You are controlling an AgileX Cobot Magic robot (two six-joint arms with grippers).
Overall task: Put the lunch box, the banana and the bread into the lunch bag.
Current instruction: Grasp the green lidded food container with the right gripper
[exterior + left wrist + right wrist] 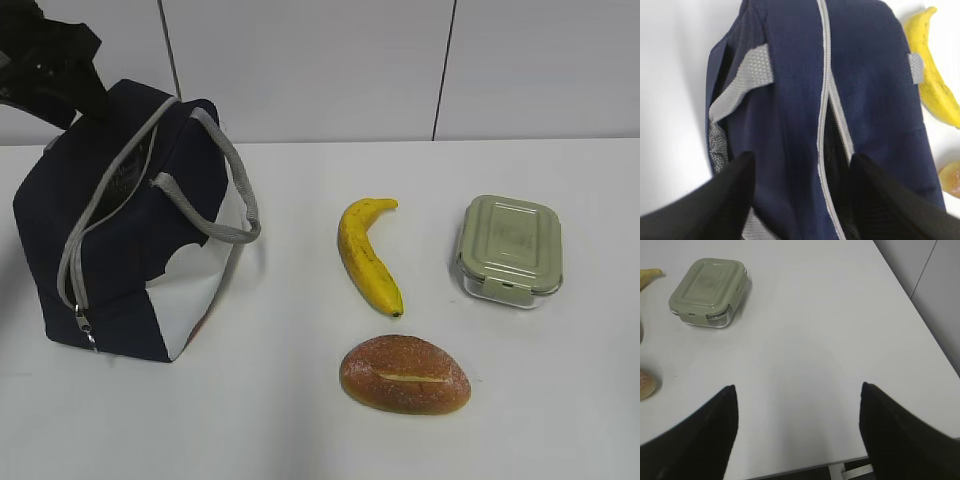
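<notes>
Navy lunch bag (805,100) directly under left gripper (800,195), jaws spread, empty; right gripper (797,430) spread over bare table (815,340).

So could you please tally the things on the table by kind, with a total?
Food: 2, the banana and the bread
Containers: 2, the lunch box and the lunch bag
Total: 4
</notes>
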